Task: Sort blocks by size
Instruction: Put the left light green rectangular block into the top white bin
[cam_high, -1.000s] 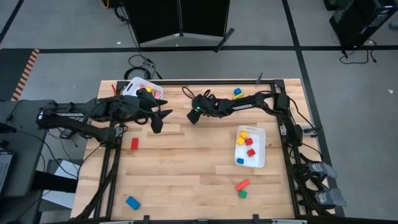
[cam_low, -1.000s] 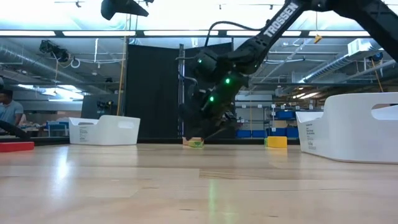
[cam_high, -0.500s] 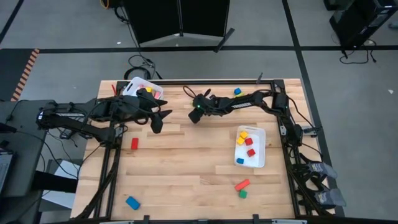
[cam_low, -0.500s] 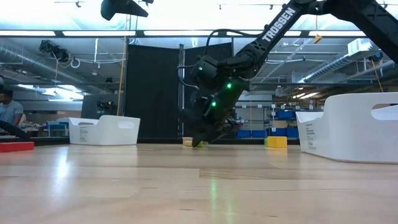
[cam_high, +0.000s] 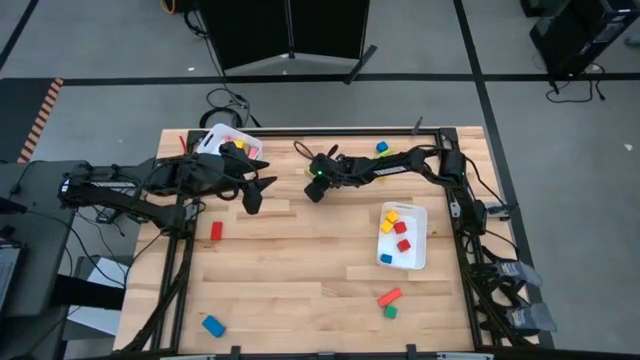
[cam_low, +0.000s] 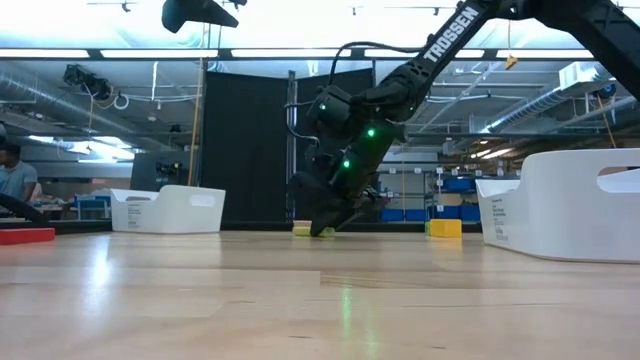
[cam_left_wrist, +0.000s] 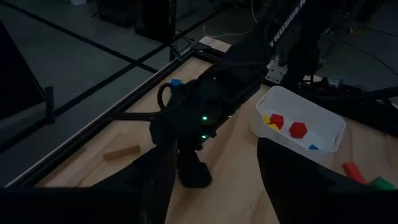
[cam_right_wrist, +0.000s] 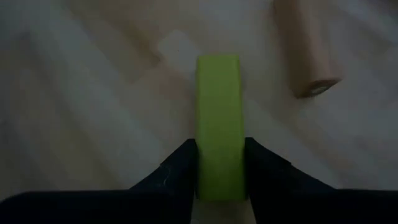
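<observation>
A lime-green bar block (cam_right_wrist: 219, 118) lies flat on the wooden table, at the far middle. My right gripper (cam_right_wrist: 221, 149) is down over it (cam_high: 314, 186) and shut on it. In the low view the bar (cam_low: 303, 230) shows at the gripper's foot, on the tabletop. A plain wooden bar (cam_right_wrist: 305, 56) lies on the table just beside it. My left gripper (cam_high: 256, 197) hangs open above the table to the left, near the left white bin (cam_high: 228, 143), with nothing between its fingers (cam_left_wrist: 155, 180). My right gripper pinches the green bar's two long sides (cam_right_wrist: 217, 158) between its two fingers (cam_right_wrist: 180, 168), at one end of the bar. The fingers come from above, slanting down, and run along the bar. The bar lies flat on the table.
A white bin (cam_high: 403, 258) at the right holds several small cubes. Loose blocks lie about: a red one (cam_high: 216, 231), a blue one (cam_high: 213, 325), a red bar (cam_high: 389, 297) with a green cube (cam_high: 390, 312), and a blue and yellow pair (cam_high: 381, 148) at the far edge.
My right gripper has come down toward the table onto the green bar, and its fingers have drawn in on the bar. The bar has stayed on the table.
</observation>
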